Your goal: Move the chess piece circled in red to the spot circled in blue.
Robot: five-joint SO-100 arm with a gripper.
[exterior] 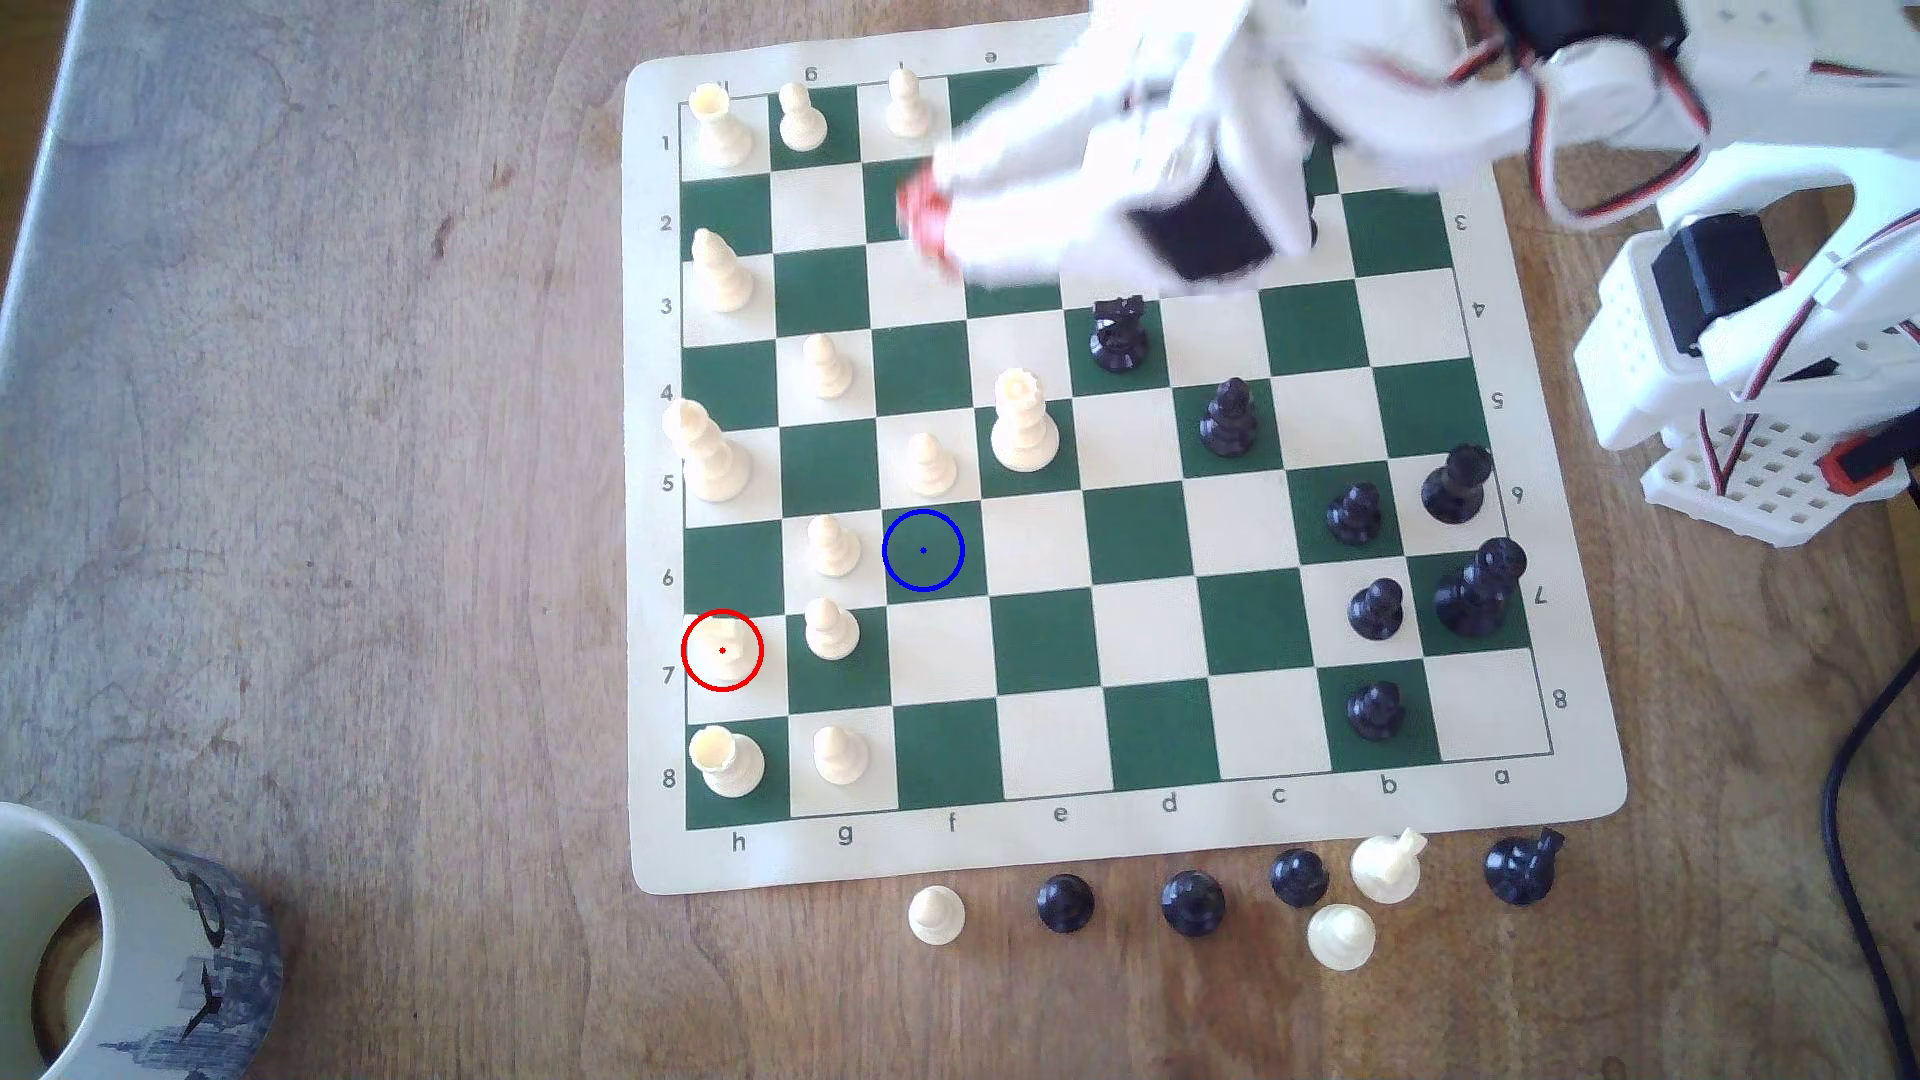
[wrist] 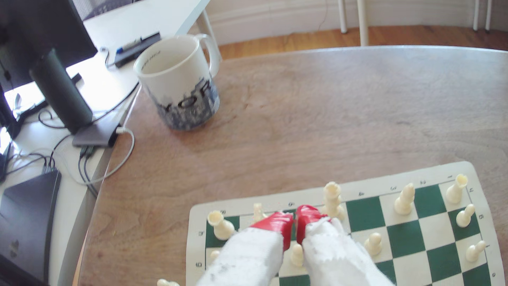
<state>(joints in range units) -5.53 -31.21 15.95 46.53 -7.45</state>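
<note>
Above the board's (exterior: 1039, 831) far rows, the pincer (exterior: 923, 223) hangs nearly closed (red tips almost touching), holding nothing.

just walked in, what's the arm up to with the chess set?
The arm's gripper hangs blurred above the board's row 2, red tips nearly together and holding nothing. Its target, the red-circled cream piece, sits untouched on its square at the board's left edge in the exterior view, row 7. The blue-circled green square is free, with cream pawns beside it. So the pick has not started.
</note>
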